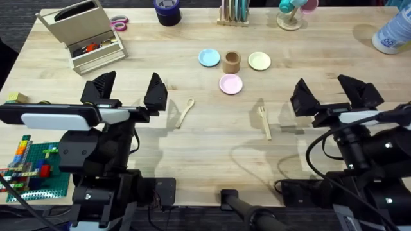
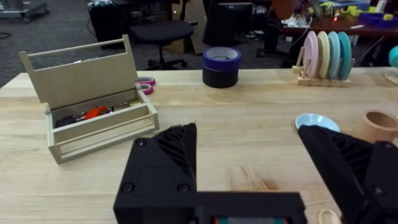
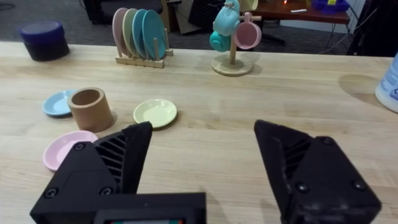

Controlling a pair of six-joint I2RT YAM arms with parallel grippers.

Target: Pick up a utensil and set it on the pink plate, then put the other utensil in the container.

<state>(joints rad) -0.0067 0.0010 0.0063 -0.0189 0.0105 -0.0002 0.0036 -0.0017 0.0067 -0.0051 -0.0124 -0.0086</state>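
table (image 1: 212, 135), spoon (image 1: 185, 111) beside left hand (image 1: 130, 92)

You're looking at a robotics lab in an office-type room. Pale wooden worktop (image 1: 212, 138) carries staged test props: a Lego baseplate with bricks (image 1: 32, 168), a wooden toolbox (image 2: 93, 106), a plate rack (image 3: 140, 36), a mug tree (image 3: 233, 37). Behind the worktop: grey carpet, a black office chair (image 2: 163, 34), cluttered desks.

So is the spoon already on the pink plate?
No, the spoon lies on the bare table near the left gripper, apart from the pink plate.
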